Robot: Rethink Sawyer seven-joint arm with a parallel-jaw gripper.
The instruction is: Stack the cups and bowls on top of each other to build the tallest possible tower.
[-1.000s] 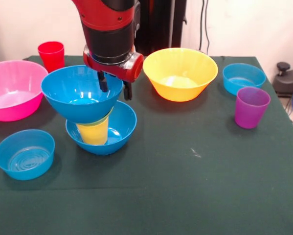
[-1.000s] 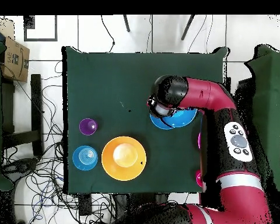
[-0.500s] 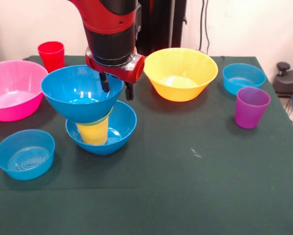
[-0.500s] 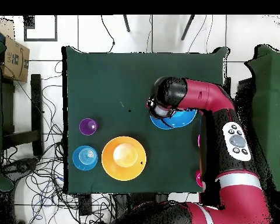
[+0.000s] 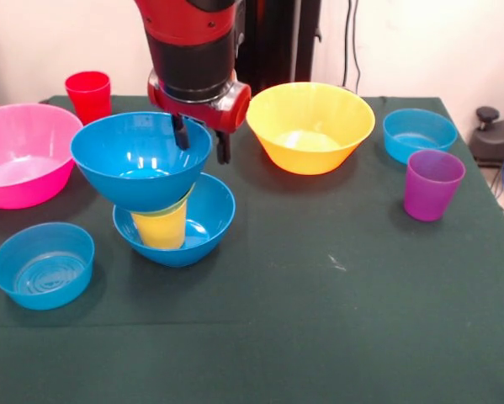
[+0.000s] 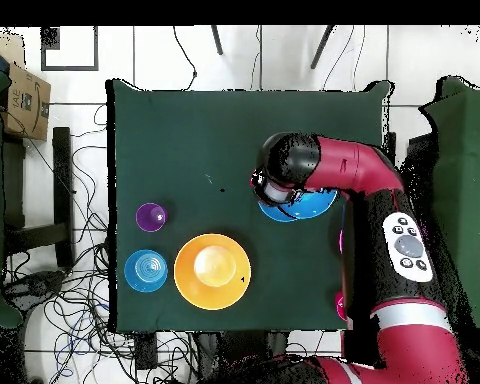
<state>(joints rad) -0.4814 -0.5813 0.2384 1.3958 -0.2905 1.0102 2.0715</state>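
My tower at centre left is three pieces high, a blue bowl on top. My pincer hangs open and empty over its rim. Purple cup at right and the other bowls remain unstacked.

Blue bowl over yellow cup; dark green table.

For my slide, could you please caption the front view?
Sawyer's open hand above the tower of blue bowls and yellow cup.
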